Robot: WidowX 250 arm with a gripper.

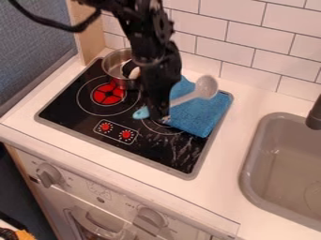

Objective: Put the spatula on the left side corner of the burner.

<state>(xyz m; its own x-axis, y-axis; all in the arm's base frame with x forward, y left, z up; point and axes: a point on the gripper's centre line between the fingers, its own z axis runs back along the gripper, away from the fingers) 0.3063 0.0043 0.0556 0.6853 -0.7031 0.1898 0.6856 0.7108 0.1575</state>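
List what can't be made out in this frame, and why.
All in the camera view:
- Middle of the spatula's handle, and whether it is gripped: behind the gripper.
- Right part of the pot: behind the arm.
- Part of the right-hand burner ring: under the blue cloth.
- Far side of the sink: cut off by the right edge.

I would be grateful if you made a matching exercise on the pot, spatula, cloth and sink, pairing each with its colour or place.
1. Pot
2. Spatula
3. Cloth
4. Sink

A. Plain blue, at the right of the stove in the view
B. Grey, beyond the stove's right edge in the view
C. Silvery metal, toward the back of the stove
D. Pale head, light blue handle end

Pairs: 1-C, 2-D, 3-A, 4-B
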